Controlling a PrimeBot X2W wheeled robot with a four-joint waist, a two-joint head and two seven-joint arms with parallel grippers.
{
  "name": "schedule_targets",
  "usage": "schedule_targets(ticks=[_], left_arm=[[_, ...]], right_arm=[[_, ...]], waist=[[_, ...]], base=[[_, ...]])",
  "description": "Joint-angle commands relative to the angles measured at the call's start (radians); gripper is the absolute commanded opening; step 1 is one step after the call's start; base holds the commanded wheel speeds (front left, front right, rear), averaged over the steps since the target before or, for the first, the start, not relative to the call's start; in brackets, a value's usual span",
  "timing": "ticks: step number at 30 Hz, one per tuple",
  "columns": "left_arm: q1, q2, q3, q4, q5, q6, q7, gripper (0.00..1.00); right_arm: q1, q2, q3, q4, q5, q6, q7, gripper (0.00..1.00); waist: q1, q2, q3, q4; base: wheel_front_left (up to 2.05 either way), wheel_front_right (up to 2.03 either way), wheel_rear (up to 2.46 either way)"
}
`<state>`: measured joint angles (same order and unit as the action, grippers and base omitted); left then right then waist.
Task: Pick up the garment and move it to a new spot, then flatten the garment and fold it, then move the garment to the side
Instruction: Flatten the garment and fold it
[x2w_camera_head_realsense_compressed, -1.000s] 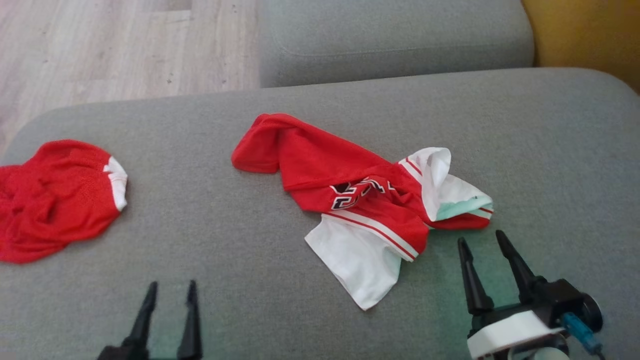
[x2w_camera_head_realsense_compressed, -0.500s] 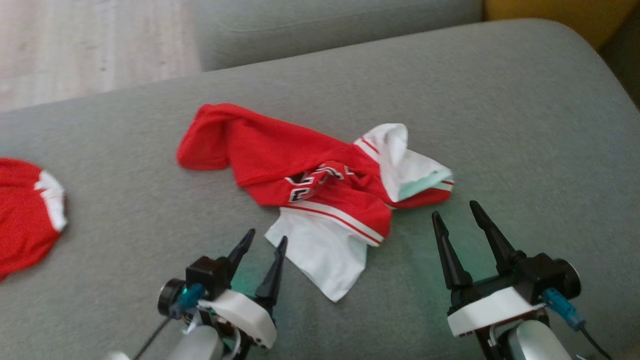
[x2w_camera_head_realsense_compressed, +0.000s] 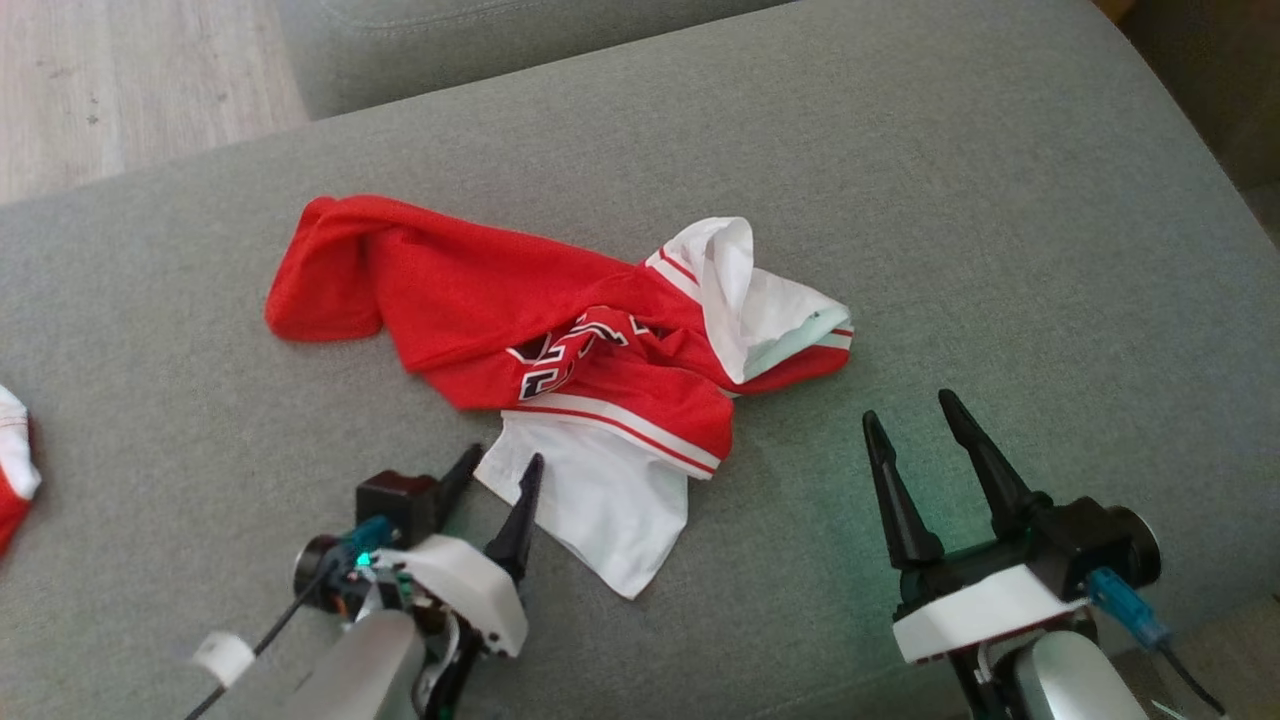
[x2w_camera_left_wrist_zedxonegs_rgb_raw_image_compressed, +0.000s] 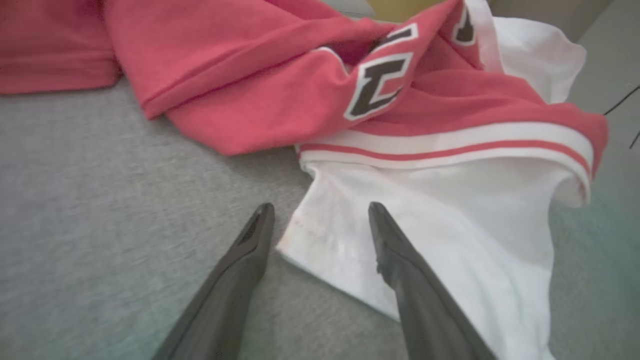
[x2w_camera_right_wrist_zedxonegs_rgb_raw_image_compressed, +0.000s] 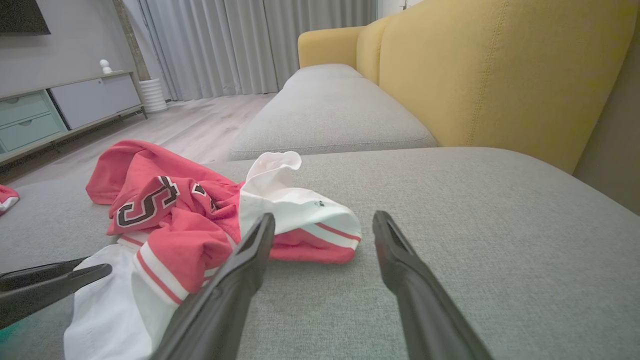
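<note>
Your left gripper (x2w_camera_head_realsense_compressed: 503, 458) is still advancing, now straddling garment (x2w_camera_head_realsense_compressed: 450, 290) white corner, jaws released; right gripper (x2w_camera_head_realsense_compressed: 908, 408) is hovering released, farther off.

You've got a grey sofa seat (x2w_camera_head_realsense_compressed: 1000, 200), wood floor (x2w_camera_head_realsense_compressed: 120, 90) beyond it, a yellow backrest (x2w_camera_right_wrist_zedxonegs_rgb_raw_image_compressed: 500, 75) alongside, pale curtains (x2w_camera_right_wrist_zedxonegs_rgb_raw_image_compressed: 225, 45) and a low cabinet (x2w_camera_right_wrist_zedxonegs_rgb_raw_image_compressed: 60, 105) across the room.

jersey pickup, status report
Left gripper open, fingers astride white corner of jersey. Right gripper open, short of it. Nothing in the way.
</note>
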<state>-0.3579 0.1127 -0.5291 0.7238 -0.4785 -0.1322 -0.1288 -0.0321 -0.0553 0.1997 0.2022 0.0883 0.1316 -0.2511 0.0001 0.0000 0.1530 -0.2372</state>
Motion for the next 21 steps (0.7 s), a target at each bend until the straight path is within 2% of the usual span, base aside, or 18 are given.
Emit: schedule_targets(ticks=[1,2,3,4,10,17,21], left_arm=[[-0.032,0.013,0.004,-0.014,-0.012,0.002,0.008,0.64],[-0.035,0.014,-0.022,-0.015,-0.029,0.002,0.019,0.31],[-0.036,0.015,-0.045,-0.018,-0.048,0.002,0.028,0.24],[-0.037,0.016,-0.068,-0.024,-0.070,0.002,0.036,0.00],[-0.033,0.038,-0.172,-0.140,-0.234,0.002,0.045,0.00],[-0.040,0.092,-0.184,-0.432,-0.461,0.002,0.041,0.00],[-0.050,0.135,-0.138,-0.620,-0.555,0.002,0.049,0.00]], right_arm=[[-0.042,-0.003,0.022,-0.034,0.006,-0.001,-0.011,1.00],[-0.044,-0.003,0.022,-0.033,0.006,-0.001,-0.011,1.00],[-0.045,-0.002,0.022,-0.033,0.006,-0.001,-0.011,1.00],[-0.045,-0.002,0.022,-0.032,0.006,-0.001,-0.011,1.00],[-0.037,0.000,0.017,-0.027,0.006,-0.001,-0.011,1.00],[-0.023,0.002,0.019,-0.017,0.010,-0.001,-0.011,1.00],[-0.019,0.003,0.025,-0.014,0.013,-0.001,-0.011,1.00]], waist=[[-0.0001,0.0000,0.001,-0.001],[-0.0001,0.0000,0.001,-0.002],[-0.0001,0.0000,0.001,-0.002],[-0.0001,0.0000,0.000,-0.001],[-0.0001,0.0000,-0.018,0.008],[-0.0001,0.0000,-0.050,0.025],[-0.0001,0.0000,-0.073,0.027]], base=[[0.00,0.00,0.00],[0.00,0.00,0.00],[0.00,0.00,0.00],[0.00,0.00,0.00],[0.00,0.00,0.00],[0.00,0.00,0.00],[0.00,0.00,0.00]])
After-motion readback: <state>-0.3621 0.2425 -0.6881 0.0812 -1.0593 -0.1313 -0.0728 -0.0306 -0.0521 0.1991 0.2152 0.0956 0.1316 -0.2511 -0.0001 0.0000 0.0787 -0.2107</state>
